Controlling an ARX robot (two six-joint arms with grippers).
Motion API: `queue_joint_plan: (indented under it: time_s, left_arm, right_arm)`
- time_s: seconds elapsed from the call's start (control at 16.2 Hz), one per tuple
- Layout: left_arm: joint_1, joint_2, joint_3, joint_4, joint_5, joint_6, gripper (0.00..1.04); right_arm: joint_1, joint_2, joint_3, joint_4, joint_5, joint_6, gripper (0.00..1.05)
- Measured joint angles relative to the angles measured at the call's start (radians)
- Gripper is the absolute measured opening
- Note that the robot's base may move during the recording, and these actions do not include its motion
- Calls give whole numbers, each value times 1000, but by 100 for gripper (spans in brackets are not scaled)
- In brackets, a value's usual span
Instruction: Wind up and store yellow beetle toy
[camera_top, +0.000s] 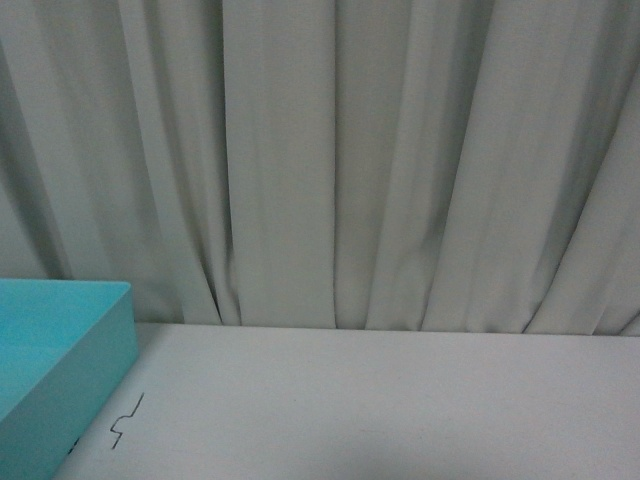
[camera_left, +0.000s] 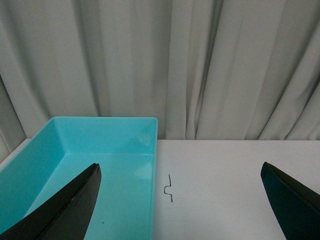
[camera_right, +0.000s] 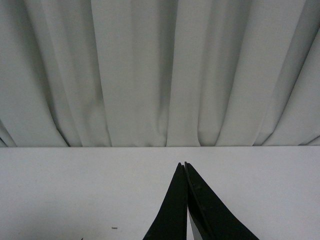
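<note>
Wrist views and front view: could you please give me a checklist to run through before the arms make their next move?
1. Toy located: not ok; no yellow toy shows in any view.
2. Bin ready: ok; open-topped, standing on the table.
3. Left gripper ready to grasp: ok; jaws wide apart, nothing between them.
4. Right gripper ready to grasp: not ok; shut, fingertips together.
5. Obstacles: ok; only a thin bent mark shows beside the bin.

yellow beetle toy, out of sight, in none of the views
</note>
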Motion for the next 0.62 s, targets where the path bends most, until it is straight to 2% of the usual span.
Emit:
queue_joint_plan:
  time_s: [0.06,0.12,0.62]
  left_arm:
    - [0,0,0,0,0,0,98]
    - [0,0,0,0,0,0,98]
    - [0,0,0,0,0,0,98]
  right_arm:
    - [0,-38,-10,-34,0,0,2]
    - [0,-44,-40,25,0,1,2]
    - [0,-330,-50,-259,1,2,2]
